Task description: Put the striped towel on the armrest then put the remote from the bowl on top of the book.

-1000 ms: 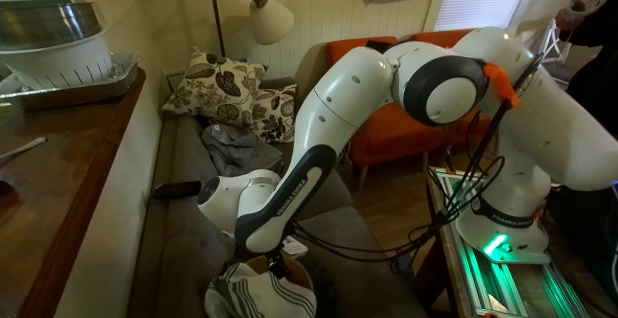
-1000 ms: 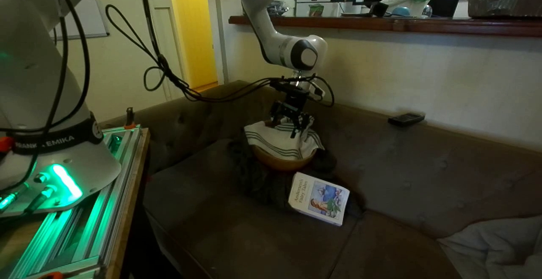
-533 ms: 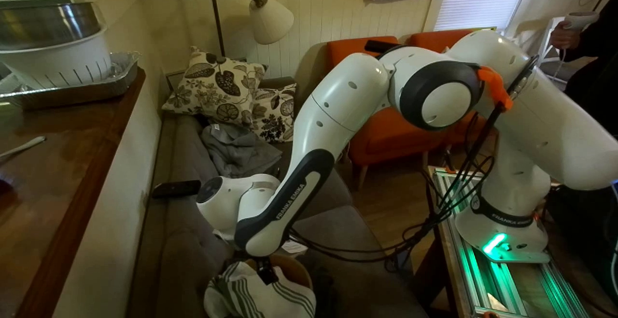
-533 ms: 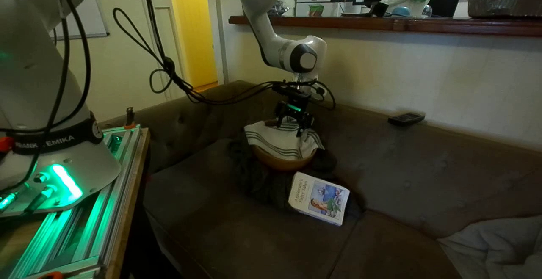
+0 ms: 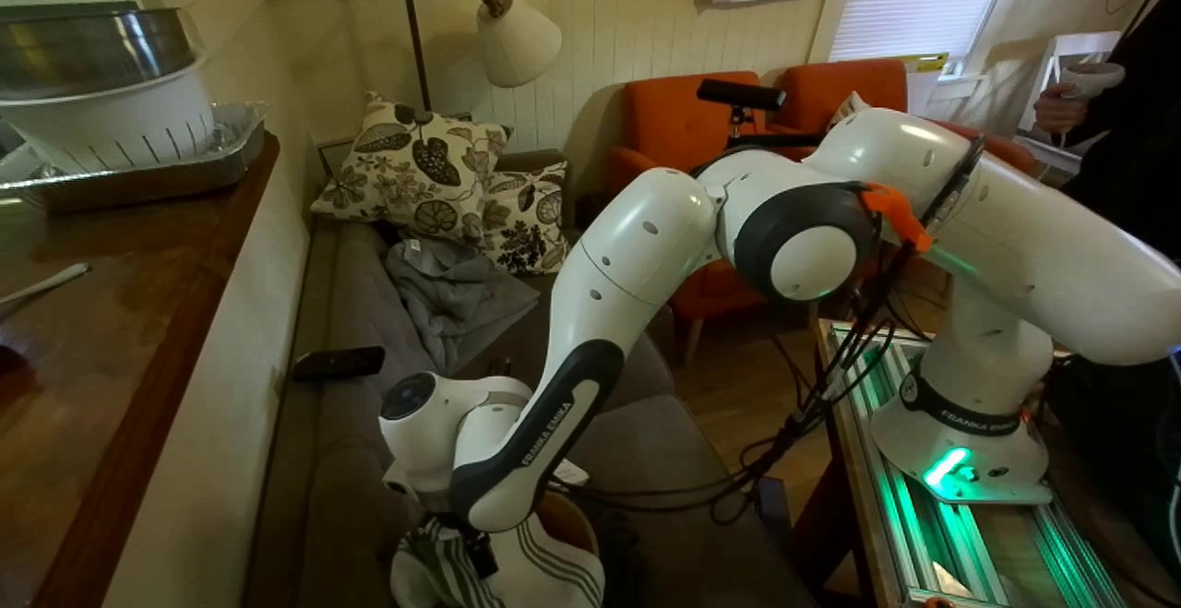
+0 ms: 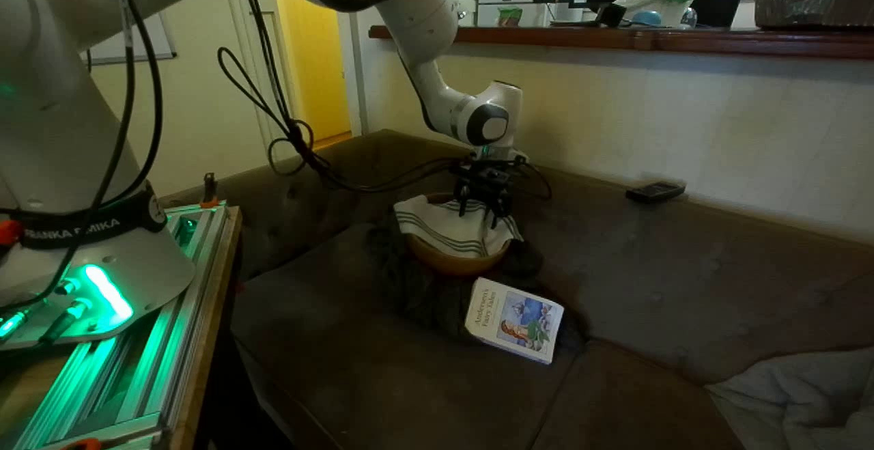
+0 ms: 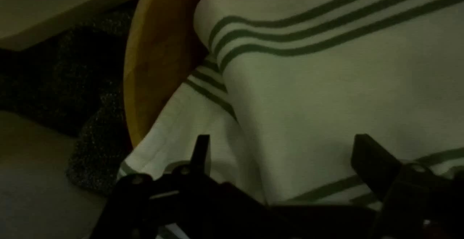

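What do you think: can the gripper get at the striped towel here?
Probably yes: the gripper, open, points down over the striped towel, and the wrist view shows nothing in between.

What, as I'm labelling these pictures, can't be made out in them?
Wrist view: most of the inside of the bowl, hidden by the towel.
An exterior view: most of the book, hidden by the arm.
All views: whether the gripper touches the towel, too dark or half hidden.
Both exterior views: what the black object is, too small and dark.
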You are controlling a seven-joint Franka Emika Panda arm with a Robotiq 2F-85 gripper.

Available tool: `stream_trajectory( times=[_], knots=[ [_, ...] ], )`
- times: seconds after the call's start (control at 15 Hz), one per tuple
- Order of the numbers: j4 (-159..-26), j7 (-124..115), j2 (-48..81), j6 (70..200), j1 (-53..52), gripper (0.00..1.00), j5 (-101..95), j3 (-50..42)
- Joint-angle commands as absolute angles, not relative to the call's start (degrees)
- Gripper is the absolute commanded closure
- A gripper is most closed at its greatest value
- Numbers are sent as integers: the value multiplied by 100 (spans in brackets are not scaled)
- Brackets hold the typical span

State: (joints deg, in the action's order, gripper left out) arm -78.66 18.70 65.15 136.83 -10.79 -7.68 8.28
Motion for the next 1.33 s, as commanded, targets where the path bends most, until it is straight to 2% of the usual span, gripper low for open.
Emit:
stream_trajectory(
  times=[0.0,0.2,0.27,0.33,0.4,0.73,1.07,1.27],
  knots=[
    [-6781,2361,7262,13356,-1093,0,-854,1014],
    [-6168,2668,7736,12884,-1164,1,-824,1102],
    [-6001,2684,7866,12748,-1200,7,-809,1103],
    [-5858,2667,7979,12613,-1253,26,-813,1077],
    [-5684,2740,8116,12477,-1273,29,-811,1091],
    [-5095,2836,8501,12029,-1379,67,-789,1063],
    [-4896,2532,8375,11457,-1441,99,-732,996],
    [-5018,2615,8198,11112,-1350,96,-626,1152]
  ],
)
